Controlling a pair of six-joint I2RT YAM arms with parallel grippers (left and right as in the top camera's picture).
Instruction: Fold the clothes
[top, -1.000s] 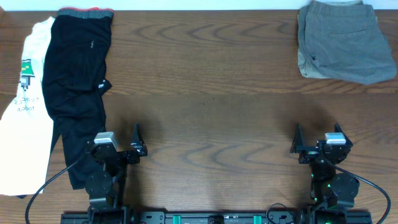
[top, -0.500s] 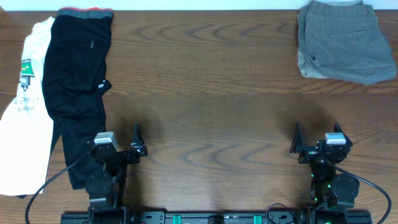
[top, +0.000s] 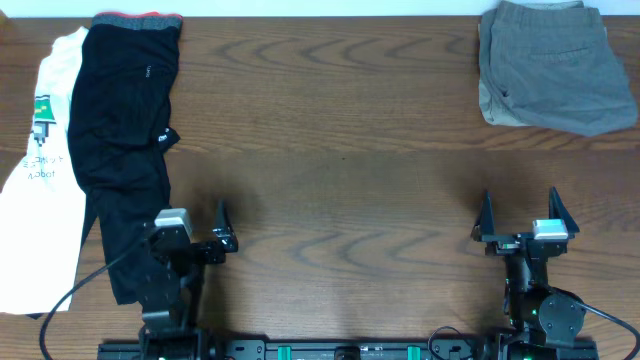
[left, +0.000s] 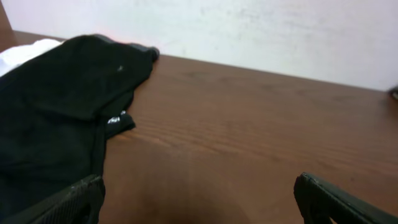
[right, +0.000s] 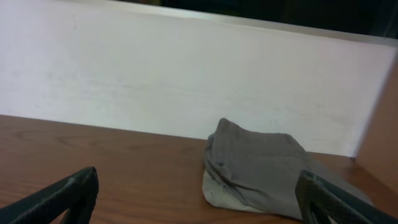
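**Clothes at left, unfolded; grippers empty**

On brown table (top: 340, 150), left side: long black trousers (top: 120, 130), stretched far to near, beside white T-shirt (top: 45, 170). Far right: grey shorts (top: 555, 65). Near edge: left gripper (top: 190, 225), right gripper (top: 519, 200), fingers fully apart, holding nothing.

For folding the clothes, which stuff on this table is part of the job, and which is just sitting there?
Part of the job:
- black trousers with the grey-and-red waistband, on the left side
- white printed T-shirt next to them at the table's left edge

Just lying about:
- grey-khaki shorts, in a folded pile at the far right corner
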